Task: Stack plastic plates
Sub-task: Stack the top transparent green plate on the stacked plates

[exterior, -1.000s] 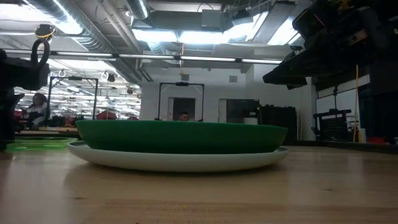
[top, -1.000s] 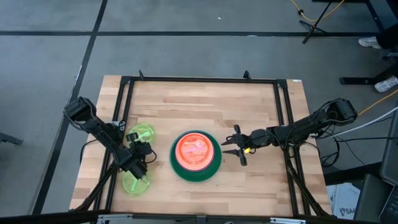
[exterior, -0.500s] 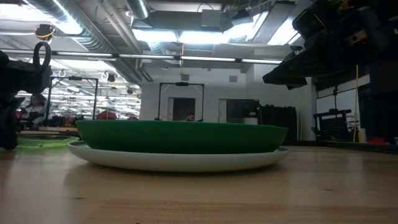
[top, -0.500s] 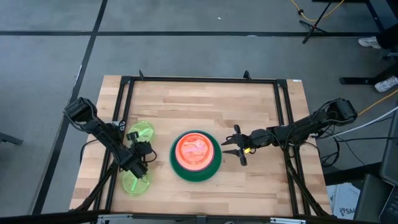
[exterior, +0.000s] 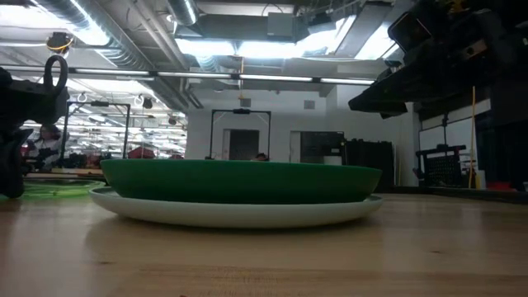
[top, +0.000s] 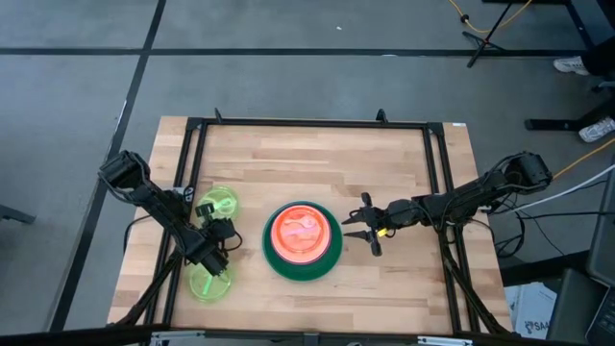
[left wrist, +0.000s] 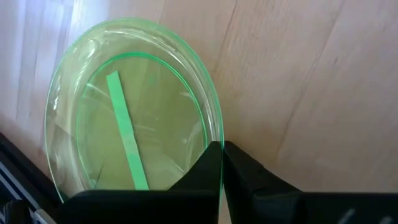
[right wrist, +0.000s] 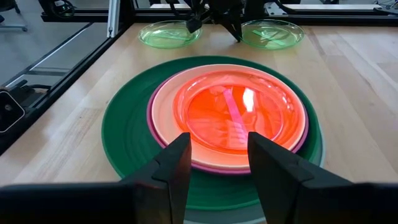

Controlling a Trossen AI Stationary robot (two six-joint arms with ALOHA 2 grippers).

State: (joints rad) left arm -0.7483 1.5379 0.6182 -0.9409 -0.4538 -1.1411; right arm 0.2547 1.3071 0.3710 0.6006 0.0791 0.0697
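A stack of plastic plates (top: 301, 238) sits mid-table: a pale plate (exterior: 239, 213) at the bottom, then dark green (exterior: 239, 180), magenta, cream, and translucent red-orange (right wrist: 233, 112) on top. Two neon green plates lie at the left, a far one (top: 219, 205) and a near one (top: 208, 283). My left gripper (top: 214, 262) is shut on the far one (left wrist: 124, 124). My right gripper (top: 354, 229) stands open just right of the stack, its fingers (right wrist: 217, 168) level toward it and touching nothing. My left gripper pinches the far neon green plate's rim (left wrist: 214, 134) between its two fingers, at the plate's near edge. The fingers slant down from the table's far left. The plate lies flat on the wood, as far as the views show.
A black metal frame (top: 307, 123) runs round the tabletop. Bare wood lies along the far side and right of my right gripper. Beyond the table the low view shows a lit hall with racks and a doorway.
My left gripper has shut on the far green plate's rim and settled slightly; in the low view its dark shape has shifted a little. The plate has stayed on the table.
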